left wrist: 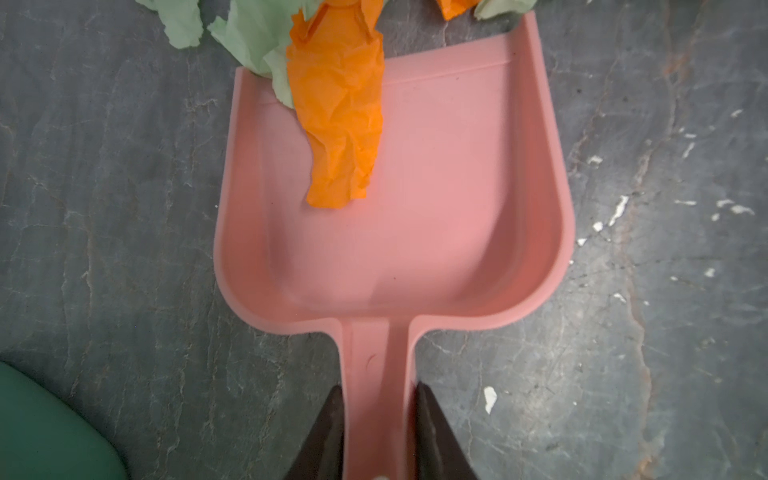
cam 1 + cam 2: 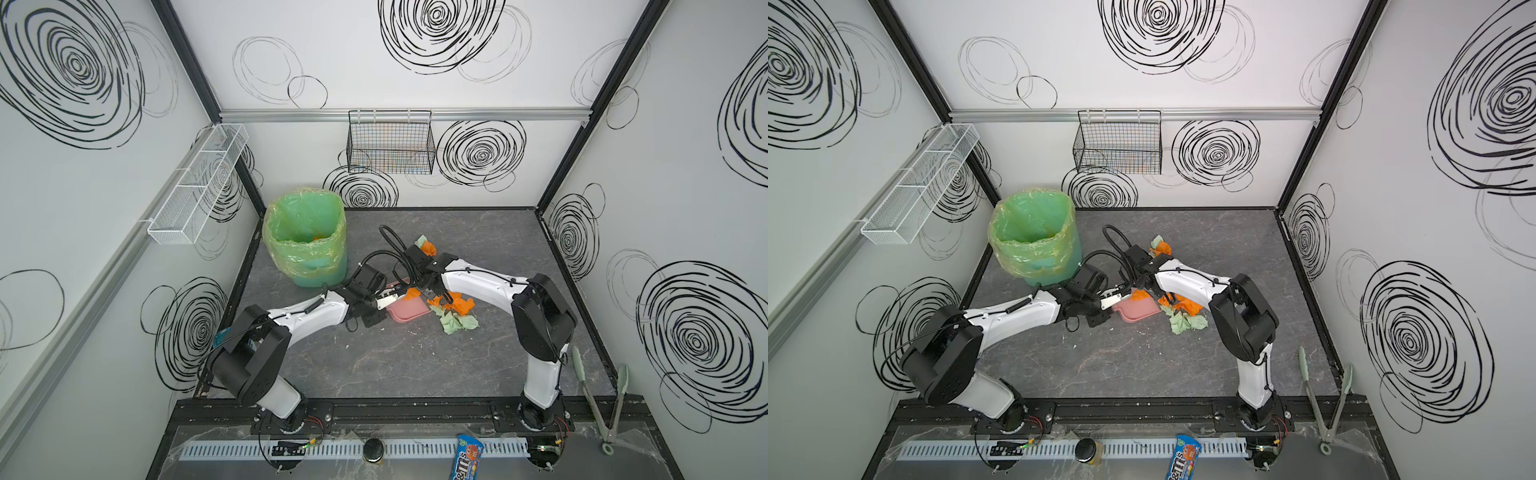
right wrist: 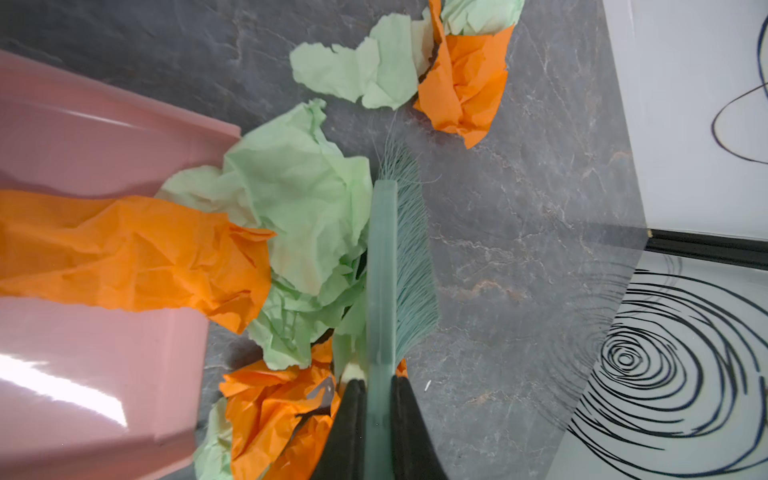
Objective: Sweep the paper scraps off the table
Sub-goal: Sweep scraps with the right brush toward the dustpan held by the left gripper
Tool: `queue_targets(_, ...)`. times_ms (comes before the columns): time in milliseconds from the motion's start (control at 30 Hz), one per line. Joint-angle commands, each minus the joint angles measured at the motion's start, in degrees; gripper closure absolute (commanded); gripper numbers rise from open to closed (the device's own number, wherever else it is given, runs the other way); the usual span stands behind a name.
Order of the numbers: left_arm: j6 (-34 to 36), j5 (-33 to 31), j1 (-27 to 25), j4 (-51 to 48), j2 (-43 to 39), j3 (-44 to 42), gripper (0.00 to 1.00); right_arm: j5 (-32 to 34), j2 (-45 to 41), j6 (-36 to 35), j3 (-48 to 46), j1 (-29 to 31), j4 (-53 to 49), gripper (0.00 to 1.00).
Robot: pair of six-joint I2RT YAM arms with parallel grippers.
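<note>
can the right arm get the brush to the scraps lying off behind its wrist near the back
Probably yes. Those paper scraps lie on bare table just beyond the wrist, nothing fencing them in. But the right gripper, shut on the brush, would have to lift and swing round behind them first.

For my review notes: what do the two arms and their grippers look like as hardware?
The left arm and right arm match: glossy white link shells between bulky matte black joint housings, on black bases. Thin black cables run along the white links; thicker black hoses loop above the wrists. The left gripper and right gripper have dark, tapered jaws. No markings are legible.
</note>
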Motion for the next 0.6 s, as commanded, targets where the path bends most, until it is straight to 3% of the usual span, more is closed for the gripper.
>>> queue_targets(0,-0.62,-0.12,-0.35,1.9,0.39,0.62,1.0,-12.77,-1.65,4.5,1.89,2.77,-6.02,1.0)
queue_targets(400,-0.62,0.46,0.41,2.5,-0.44,-0.24,1.0,-18.91,-9.13,8.88,3.82,3.22,-7.92,1.0)
queue_targets(567,-0.8,3.14,3.03,2.32,-1.99,-0.91,1.0,-15.55,-11.37,10.76,6.46,2.76,-11.19,1.0)
